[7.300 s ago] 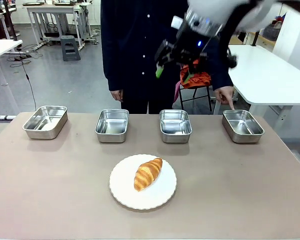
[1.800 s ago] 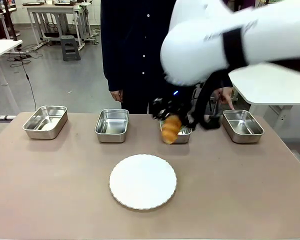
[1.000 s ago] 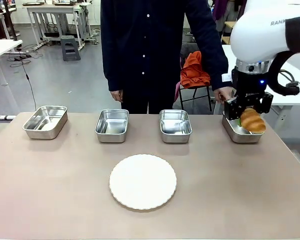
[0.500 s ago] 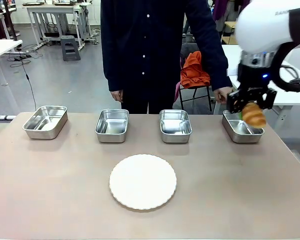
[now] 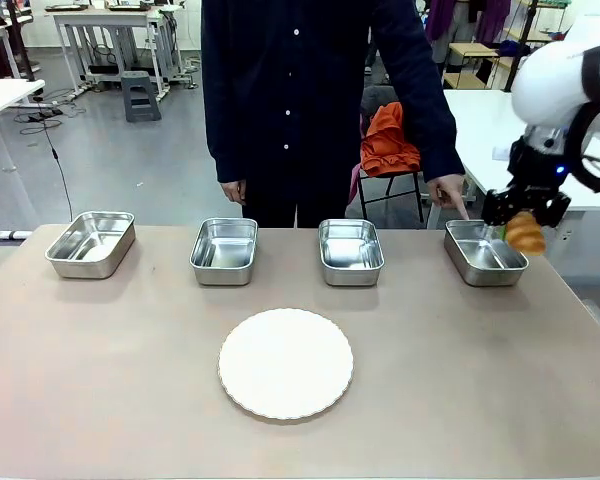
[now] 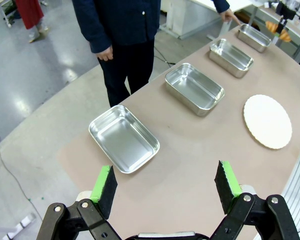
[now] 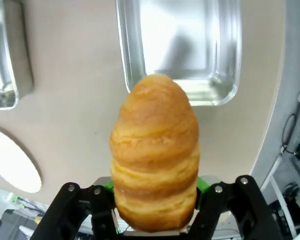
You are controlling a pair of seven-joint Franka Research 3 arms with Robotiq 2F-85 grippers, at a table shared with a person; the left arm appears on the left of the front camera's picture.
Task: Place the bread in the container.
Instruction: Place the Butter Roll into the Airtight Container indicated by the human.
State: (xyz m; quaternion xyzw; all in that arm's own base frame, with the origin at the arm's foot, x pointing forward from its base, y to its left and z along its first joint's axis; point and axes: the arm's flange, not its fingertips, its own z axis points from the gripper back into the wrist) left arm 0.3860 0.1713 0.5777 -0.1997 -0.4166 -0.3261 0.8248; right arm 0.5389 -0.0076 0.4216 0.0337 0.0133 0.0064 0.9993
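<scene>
While four steel pans sit in a row with nothing in them, the white plate (image 5: 286, 362) in front is bare too. Lots of table (image 5: 100, 380) is free. At the far right pan, the container (image 5: 485, 252), a person's finger (image 5: 458, 208) touches the back rim. Just past its right edge, the right gripper (image 5: 525, 225) squeezes the bread (image 5: 526, 234) in the air. Over the table's left end, the left gripper (image 6: 166, 186) has its fingers spread wide.

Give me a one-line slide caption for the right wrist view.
Right end effector shut on the croissant, held above the table near a steel pan.
</scene>
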